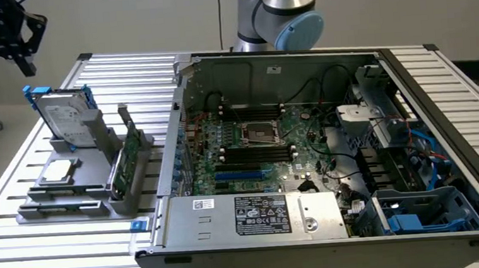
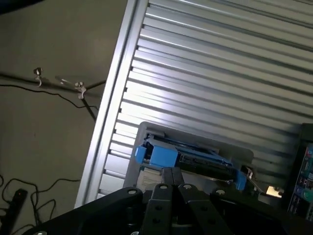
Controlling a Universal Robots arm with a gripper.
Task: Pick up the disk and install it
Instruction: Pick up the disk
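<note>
The gripper, jaws pressed together and holding nothing, hung clear above the disk, which stood on edge in a grey rack on the counter, presumably so its blue-railed top edge offered a grip.

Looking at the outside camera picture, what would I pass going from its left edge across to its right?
Gripper → disk standing upright → green circuit card → motherboard inside the open computer case → blue drive cage.

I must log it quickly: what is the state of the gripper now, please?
Gripper: jaws closed, holding nothing; the disk stands apart in its holder.
</note>
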